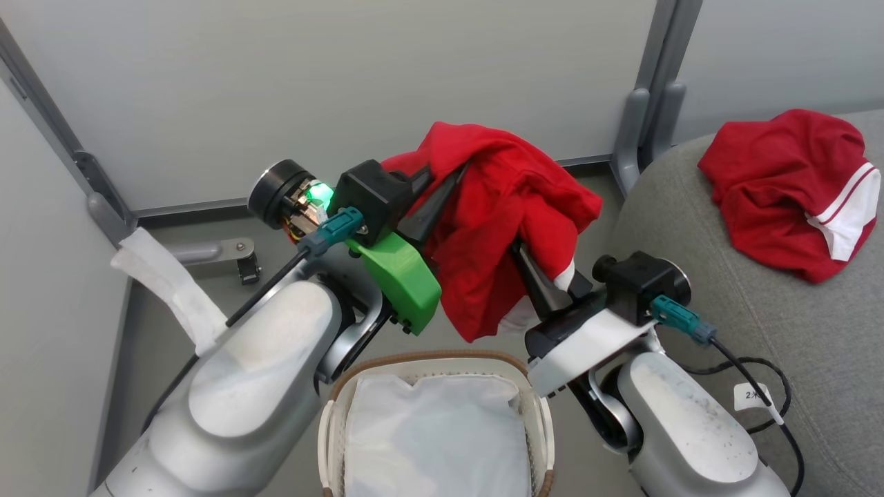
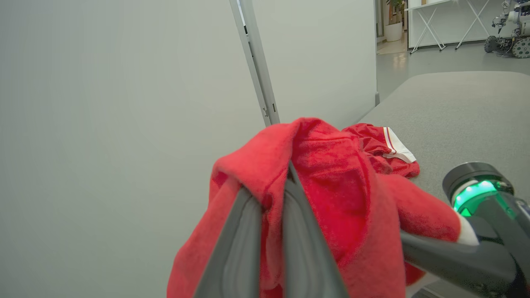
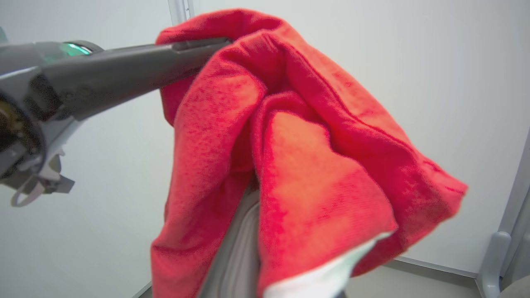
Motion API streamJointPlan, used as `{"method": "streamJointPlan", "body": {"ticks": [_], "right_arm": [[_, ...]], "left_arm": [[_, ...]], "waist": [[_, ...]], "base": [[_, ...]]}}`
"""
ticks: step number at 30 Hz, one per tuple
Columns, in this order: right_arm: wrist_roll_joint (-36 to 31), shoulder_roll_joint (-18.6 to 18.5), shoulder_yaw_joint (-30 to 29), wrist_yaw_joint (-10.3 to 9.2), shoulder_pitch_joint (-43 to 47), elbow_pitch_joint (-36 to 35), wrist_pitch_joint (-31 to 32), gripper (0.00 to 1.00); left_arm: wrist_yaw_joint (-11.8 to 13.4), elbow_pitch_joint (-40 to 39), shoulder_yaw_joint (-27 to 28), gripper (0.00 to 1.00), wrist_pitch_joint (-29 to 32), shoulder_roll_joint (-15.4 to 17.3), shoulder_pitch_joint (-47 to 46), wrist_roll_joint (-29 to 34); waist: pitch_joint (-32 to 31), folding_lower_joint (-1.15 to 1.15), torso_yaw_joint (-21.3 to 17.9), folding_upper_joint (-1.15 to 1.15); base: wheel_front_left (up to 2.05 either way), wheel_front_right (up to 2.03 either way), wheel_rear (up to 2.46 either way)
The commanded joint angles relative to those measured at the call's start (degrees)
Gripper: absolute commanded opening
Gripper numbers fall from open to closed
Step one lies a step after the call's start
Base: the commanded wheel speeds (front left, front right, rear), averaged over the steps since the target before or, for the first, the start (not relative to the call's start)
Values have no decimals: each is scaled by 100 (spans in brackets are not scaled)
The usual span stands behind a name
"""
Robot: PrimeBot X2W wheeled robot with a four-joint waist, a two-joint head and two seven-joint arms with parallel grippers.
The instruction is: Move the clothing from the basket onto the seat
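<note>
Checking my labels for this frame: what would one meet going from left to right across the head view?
white cloth strip → held red garment, pinched between both arms' fingers → grey post → second red garment, lying on the seat. The basket sits under the held garment, so it is left out.

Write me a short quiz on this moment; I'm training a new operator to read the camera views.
1. True or false: the left gripper and the right gripper are both shut on the raised red garment.
2. What lies in the basket? A) a red shirt B) a white sheet C) a green towel
3. Fill in: a red garment with white trim lies on the ____.
Key: 1 true; 2 B; 3 seat.
</note>
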Motion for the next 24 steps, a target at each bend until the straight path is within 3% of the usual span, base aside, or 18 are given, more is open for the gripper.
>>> {"method": "streamJointPlan", "body": {"ticks": [1, 3, 4, 5, 6, 8, 14, 24], "right_arm": [[-117, -21, -58, -8, 19, -41, -26, 0], [-206, -21, -145, -8, 36, -85, -26, 0], [-265, -22, -179, -8, 37, -93, -26, 0], [-308, -21, -205, -8, 29, -94, -26, 0], [-354, -21, -237, -8, 15, -94, -26, 0], [-443, -21, -298, -8, -15, -78, -26, 0], [-815, -20, -528, -8, -122, 80, -27, 0], [-1529, -89, -975, -8, -186, 256, -26, 0]], "left_arm": [[52, 45, 44, 0, -43, 33, 114, -58], [92, 91, 72, 0, -79, 44, 189, -96], [107, 113, 87, 7, -114, 48, 236, -121], [125, 129, 97, 24, -149, 52, 280, -140], [146, 152, 106, 35, -193, 56, 341, -162], [186, 202, 124, 100, -289, 33, 458, -205], [276, 382, 61, 100, -634, -73, 842, -283], [215, 727, -97, 100, -1153, -190, 1348, -349]], "waist": [[8, 0, -6, 0], [20, 0, -13, 0], [28, 0, -18, 0], [34, 0, -21, 0], [42, 0, -25, 0], [56, 0, -32, 0], [101, 0, -21, 0], [172, 0, -34, 0]], "base": [[0, 0, 0], [0, 0, 0], [0, 0, 0], [0, 0, 0], [0, 0, 0], [0, 0, 0], [0, 0, 0], [0, 0, 0]]}}
